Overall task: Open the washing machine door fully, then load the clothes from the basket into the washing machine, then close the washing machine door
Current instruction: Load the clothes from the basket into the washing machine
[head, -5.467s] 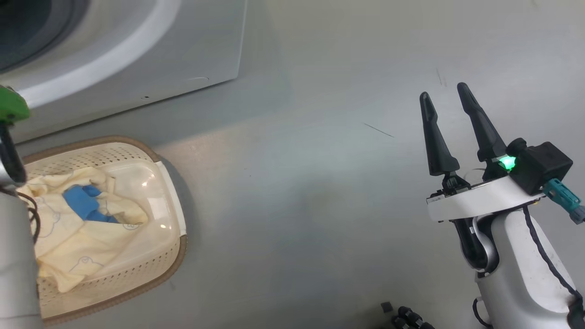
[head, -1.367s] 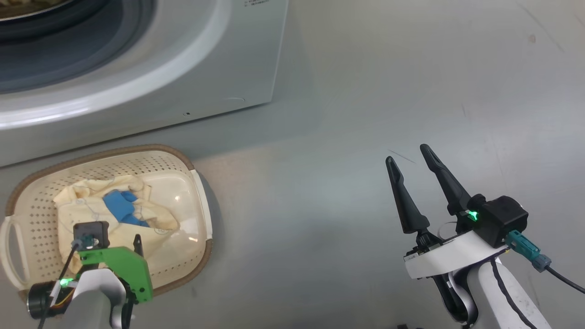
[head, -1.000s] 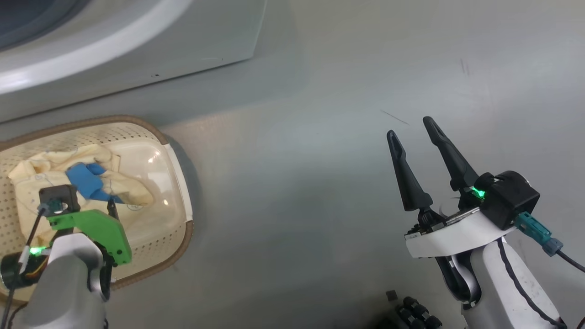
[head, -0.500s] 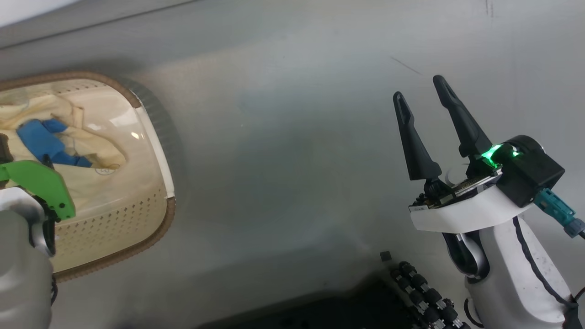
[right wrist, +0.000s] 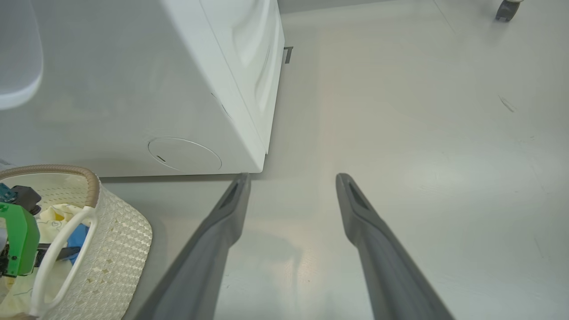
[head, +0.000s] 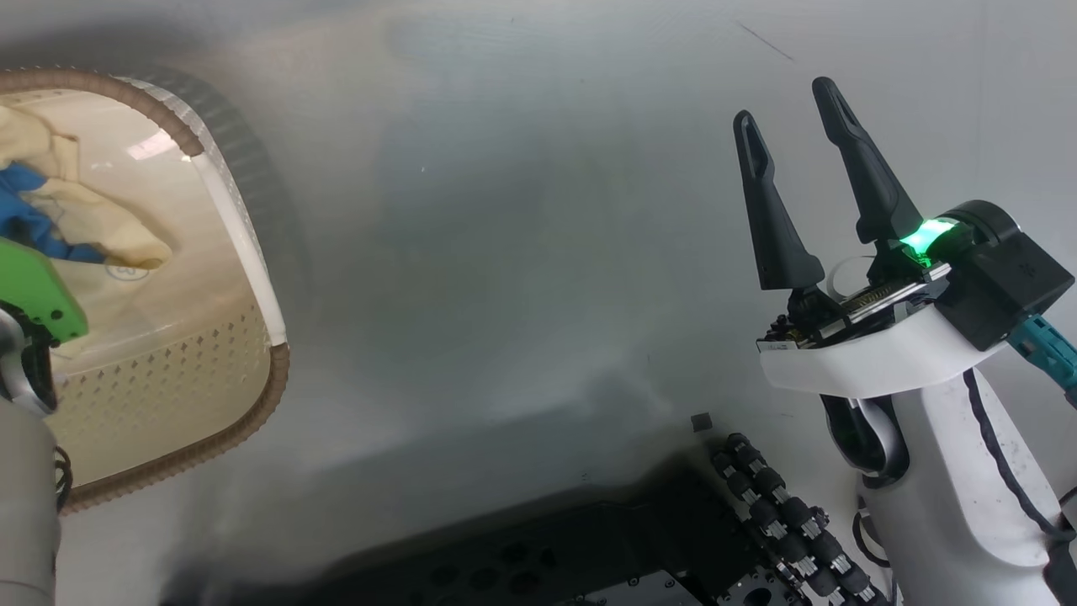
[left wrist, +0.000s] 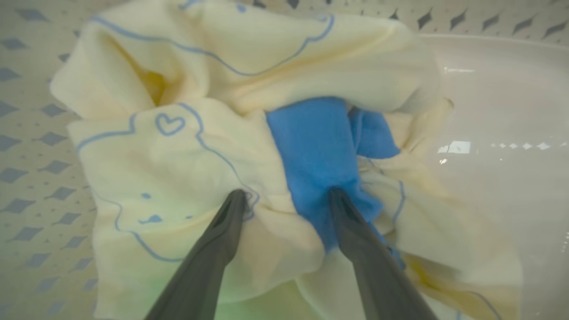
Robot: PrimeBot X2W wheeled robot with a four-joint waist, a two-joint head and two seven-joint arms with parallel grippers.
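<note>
Jaws spread, the left gripper (left wrist: 286, 194) touches the clothes (left wrist: 178, 146) in the basket (left wrist: 26, 133) with its tips; the right gripper (head: 784, 103) hangs spread above the floor (head: 505, 252).

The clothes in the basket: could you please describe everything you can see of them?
The clothes are a soft, crumpled heap of pale cream-yellow fabric with thin blue line drawings, a heart among them, and a bright blue patch near the middle. They lie bunched in the basket, near its perforated wall. The open left gripper straddles a fold, tips seemingly pressing the fabric, one on cream, one on blue.
</note>
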